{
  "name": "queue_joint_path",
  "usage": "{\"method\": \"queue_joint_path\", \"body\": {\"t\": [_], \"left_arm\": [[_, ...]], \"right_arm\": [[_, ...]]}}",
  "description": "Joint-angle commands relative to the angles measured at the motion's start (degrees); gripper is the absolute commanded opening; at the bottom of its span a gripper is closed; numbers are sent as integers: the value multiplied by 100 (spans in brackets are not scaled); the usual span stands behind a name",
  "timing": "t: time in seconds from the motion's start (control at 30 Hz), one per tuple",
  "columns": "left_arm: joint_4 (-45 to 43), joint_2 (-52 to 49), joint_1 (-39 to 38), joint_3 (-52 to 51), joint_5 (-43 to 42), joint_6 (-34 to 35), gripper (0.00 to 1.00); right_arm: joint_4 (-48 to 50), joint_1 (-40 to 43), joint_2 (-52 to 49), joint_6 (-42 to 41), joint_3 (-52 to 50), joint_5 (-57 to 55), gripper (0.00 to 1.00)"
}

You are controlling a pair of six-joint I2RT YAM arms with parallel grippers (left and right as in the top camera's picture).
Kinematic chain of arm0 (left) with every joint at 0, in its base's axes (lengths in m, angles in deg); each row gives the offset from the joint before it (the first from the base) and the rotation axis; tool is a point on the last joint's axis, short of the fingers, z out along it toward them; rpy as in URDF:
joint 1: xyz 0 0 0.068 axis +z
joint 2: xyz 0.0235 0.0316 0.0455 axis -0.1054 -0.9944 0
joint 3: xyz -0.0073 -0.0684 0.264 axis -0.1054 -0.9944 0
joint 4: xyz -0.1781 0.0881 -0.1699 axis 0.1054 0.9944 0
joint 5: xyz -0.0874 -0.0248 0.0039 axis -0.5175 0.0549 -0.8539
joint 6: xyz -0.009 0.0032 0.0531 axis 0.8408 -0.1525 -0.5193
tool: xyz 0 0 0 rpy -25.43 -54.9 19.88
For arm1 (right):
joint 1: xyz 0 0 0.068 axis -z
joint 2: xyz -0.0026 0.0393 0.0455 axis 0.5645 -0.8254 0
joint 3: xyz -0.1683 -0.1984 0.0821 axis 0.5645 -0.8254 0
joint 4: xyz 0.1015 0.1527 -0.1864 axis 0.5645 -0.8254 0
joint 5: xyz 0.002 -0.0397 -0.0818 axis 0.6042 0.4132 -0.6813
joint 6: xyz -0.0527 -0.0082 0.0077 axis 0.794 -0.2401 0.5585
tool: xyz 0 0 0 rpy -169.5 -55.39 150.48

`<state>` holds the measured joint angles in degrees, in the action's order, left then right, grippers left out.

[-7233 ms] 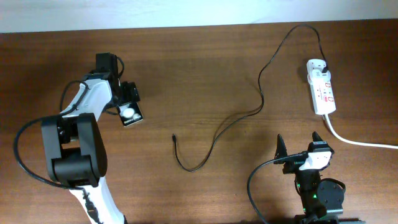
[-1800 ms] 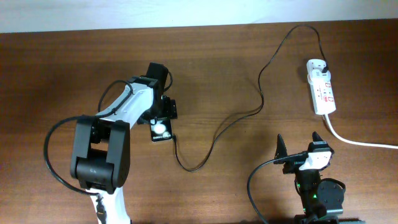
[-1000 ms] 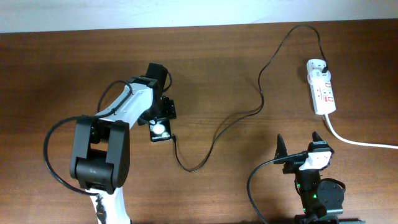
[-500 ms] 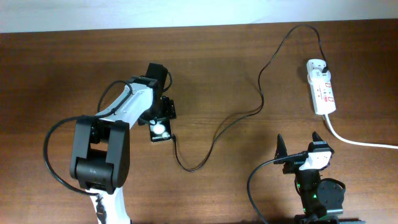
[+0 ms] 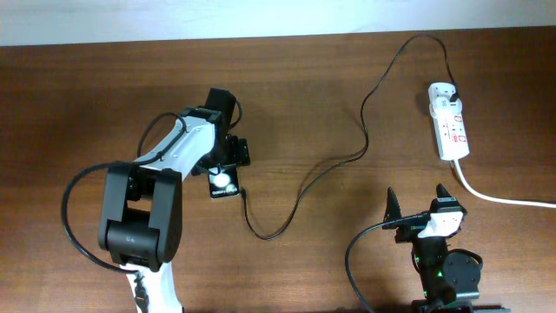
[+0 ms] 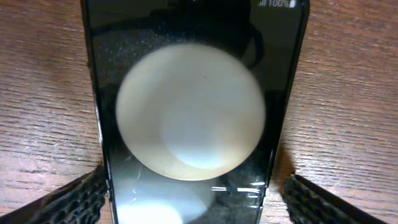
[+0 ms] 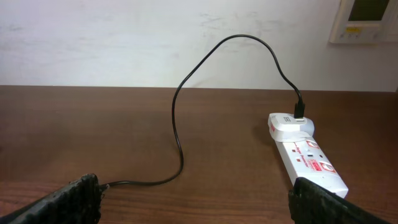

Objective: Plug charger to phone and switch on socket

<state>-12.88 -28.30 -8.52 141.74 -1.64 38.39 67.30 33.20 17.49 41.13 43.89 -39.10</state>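
Observation:
The black phone (image 5: pixel 224 182) lies flat on the table, its white round blobs facing up (image 6: pixel 193 112). My left gripper (image 5: pixel 228 165) straddles its upper end and is open: the right finger (image 6: pixel 323 202) stands clear of the phone's edge, the left finger (image 6: pixel 74 199) is right beside it. The charger (image 5: pixel 334 161) is a thin black cable; its connector tip (image 5: pixel 242 191) lies just right of the phone. Its far end goes into a white adapter (image 7: pixel 291 124) at the top of the socket (image 5: pixel 449 122). My right gripper (image 5: pixel 417 204) is open and empty, below the socket.
A thick white cord (image 5: pixel 499 197) runs from the socket's lower end off the right edge. The cable loops across the table's middle (image 7: pixel 180 137). A pale wall borders the far edge of the table.
My left gripper's fingers have moved slightly closer together around the phone. The phone, cable, socket and right arm have not moved.

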Motion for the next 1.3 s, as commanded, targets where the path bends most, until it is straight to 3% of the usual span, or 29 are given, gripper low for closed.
{"method": "queue_joint_path", "body": {"t": [0.0, 0.07, 0.27, 0.5, 0.73, 0.8, 1.03, 1.27], "left_arm": [[17, -278, 33, -258, -197, 37, 88], [20, -278, 33, -258, -197, 35, 84], [11, -278, 33, -258, -195, 37, 87], [9, -278, 33, -258, -195, -7, 75], [55, -214, 37, -192, -199, -26, 73], [155, 22, 87, -68, -199, -160, 66], [186, 1200, 470, -39, -363, -186, 69], [181, 1665, 1108, -42, -3005, -824, 70]], "right_arm": [[-24, -33, 42, 39, -28, 55, 99], [-24, -33, 42, 39, -28, 55, 99], [-24, -33, 42, 39, -28, 55, 98], [-24, -33, 42, 39, -28, 55, 99], [-24, -33, 42, 39, -28, 55, 99], [-24, -33, 42, 39, -28, 55, 99], [-24, -33, 42, 39, -28, 55, 99], [-24, -33, 42, 39, -28, 55, 99]]}}
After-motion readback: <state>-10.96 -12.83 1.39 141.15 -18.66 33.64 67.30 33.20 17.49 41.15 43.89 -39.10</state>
